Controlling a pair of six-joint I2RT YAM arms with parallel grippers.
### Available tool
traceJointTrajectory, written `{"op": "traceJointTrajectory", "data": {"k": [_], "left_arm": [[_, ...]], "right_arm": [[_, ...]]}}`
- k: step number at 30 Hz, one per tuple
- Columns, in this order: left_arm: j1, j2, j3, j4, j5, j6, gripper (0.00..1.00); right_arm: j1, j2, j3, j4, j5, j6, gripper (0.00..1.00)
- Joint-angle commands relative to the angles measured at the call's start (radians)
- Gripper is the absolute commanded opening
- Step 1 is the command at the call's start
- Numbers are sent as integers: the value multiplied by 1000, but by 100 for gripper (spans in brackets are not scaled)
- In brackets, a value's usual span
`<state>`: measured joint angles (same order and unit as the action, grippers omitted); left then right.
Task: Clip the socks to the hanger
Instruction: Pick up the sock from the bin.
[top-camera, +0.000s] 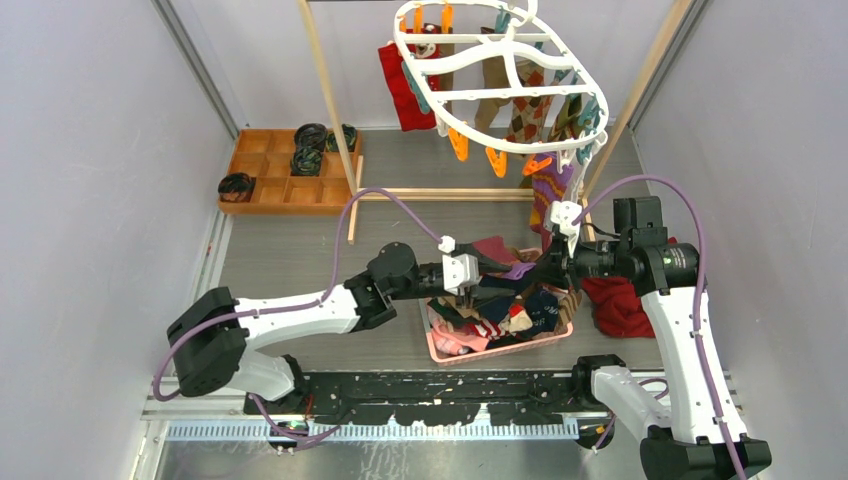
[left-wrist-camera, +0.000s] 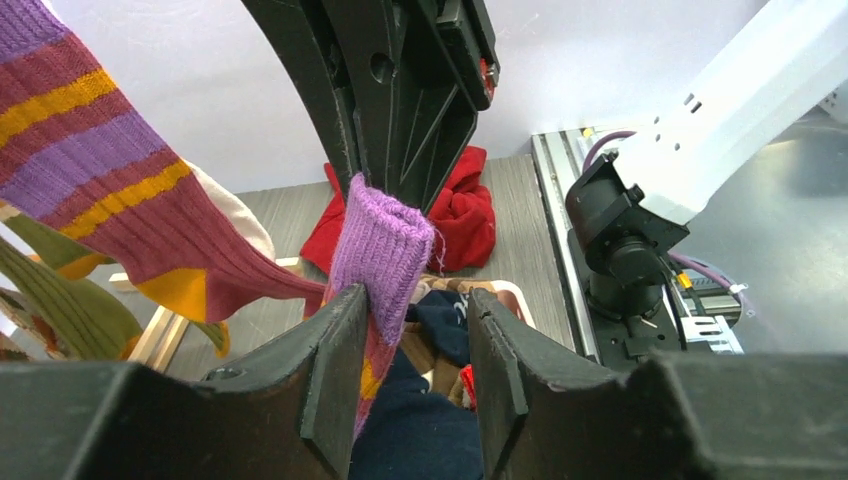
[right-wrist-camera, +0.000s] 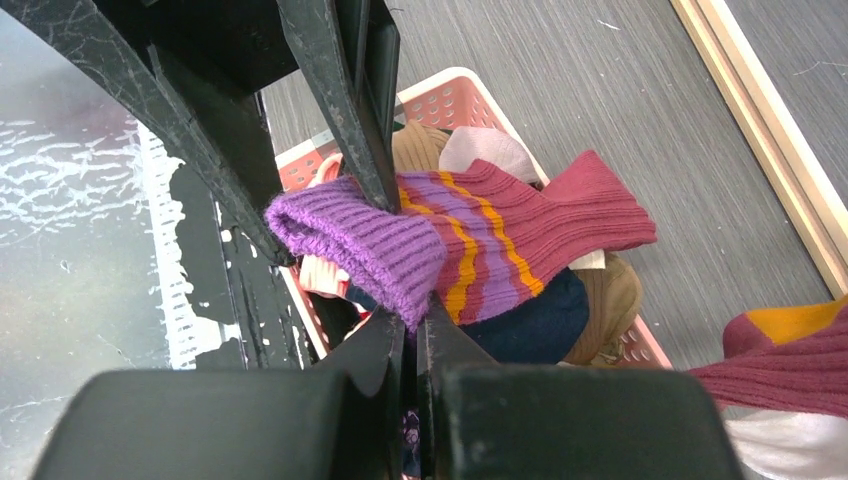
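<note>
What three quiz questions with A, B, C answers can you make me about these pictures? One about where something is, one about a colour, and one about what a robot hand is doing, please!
1. Where does the pink basket stand?
A) on the grey table
B) inside the wooden tray
C) hanging from the hanger

2. What colour is the cuff of the striped sock?
A) green
B) purple
C) white

3. What is the right gripper doing?
A) standing wide open over the wooden tray
B) gripping the red cloth
C) shut on the striped sock

Answers:
1 A, because the top view shows the basket sitting on the table.
2 B, because both wrist views show a fuzzy purple cuff.
3 C, because its own wrist view shows its fingers pinched together on the cuff.
</note>
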<state>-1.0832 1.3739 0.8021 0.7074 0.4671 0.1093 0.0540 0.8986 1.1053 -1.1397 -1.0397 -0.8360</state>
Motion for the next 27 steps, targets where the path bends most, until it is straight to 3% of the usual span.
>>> {"op": "traceJointTrajectory", "data": {"k": [1,5,7,9,11,17,22,27], "left_arm": [[-19,17,37,101,-80,-3,43],[-29,35,39,132,-157,-7,35],[-34,41,37,146,-201,-19,25],[-35,39,31,164,-231,-36,9],[-36,33,13,194,-261,-66,1],[-36,-1,-74,334,-352,-178,0],[-36,-14,-95,361,-374,-213,0],[-36,-19,-93,387,-381,-246,0]], "right_arm": [[-7,-10,36,-3,-41,-11,8],[-9,-13,37,-6,-47,-11,8],[-9,-14,40,-8,-50,-11,8],[-12,-15,41,-9,-52,-11,9],[-14,-16,43,-8,-56,-9,14],[-41,-26,47,67,-84,83,33],[-91,-28,47,150,-160,160,47],[-91,-11,42,181,-205,160,56]]}}
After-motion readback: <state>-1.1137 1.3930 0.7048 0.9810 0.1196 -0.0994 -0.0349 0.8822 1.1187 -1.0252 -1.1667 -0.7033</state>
